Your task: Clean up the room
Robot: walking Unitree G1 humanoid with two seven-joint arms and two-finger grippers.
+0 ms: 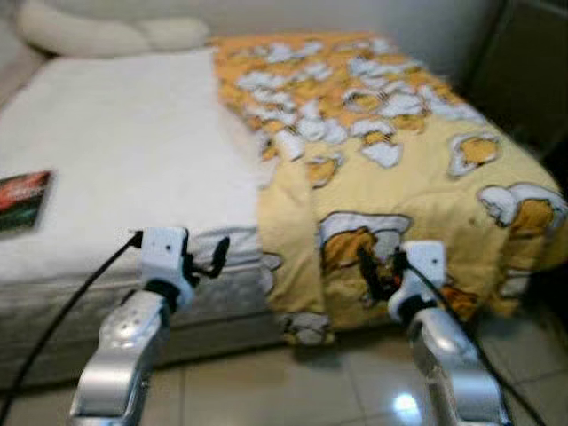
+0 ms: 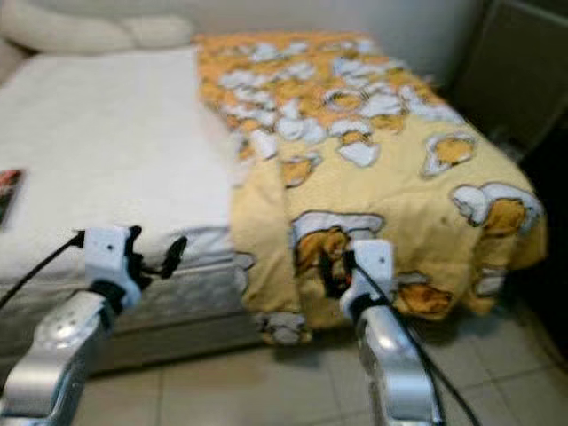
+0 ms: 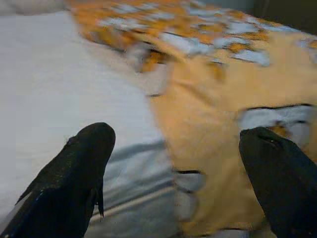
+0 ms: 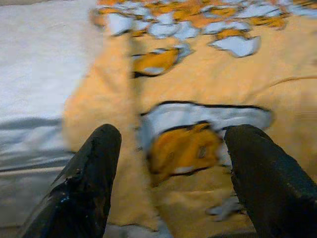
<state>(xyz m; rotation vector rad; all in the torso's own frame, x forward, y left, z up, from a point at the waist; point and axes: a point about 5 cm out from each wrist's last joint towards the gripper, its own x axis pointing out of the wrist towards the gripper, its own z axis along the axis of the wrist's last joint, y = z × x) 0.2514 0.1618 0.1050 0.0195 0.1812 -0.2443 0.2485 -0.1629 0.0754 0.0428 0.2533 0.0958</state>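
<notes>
Left eye view shows a yellow blanket (image 1: 390, 169) with white and orange cartoon pictures; it covers the right half of the bed (image 1: 124, 160) and hangs down over the front edge, almost to the tiled floor (image 1: 293, 382); the left half of the bed is bare white mattress. The right gripper (image 1: 380, 266) is held up just in front of the hanging part of the blanket; the right wrist view looks between its two black fingers (image 4: 89, 183), which are spread wide with nothing between them, and past them is an orange cartoon patch on the blanket. The left gripper (image 1: 202, 257) is up in front of the mattress edge, close to the blanket's side edge; the left wrist view shows its fingers (image 3: 74, 173) spread wide too, with white sheet behind one and yellow blanket behind the other. A dark book (image 1: 22, 200) lies on the far left of the mattress; the right eye view cuts most of it off. White pillows (image 1: 98, 31) sit at the head of the bed.
</notes>
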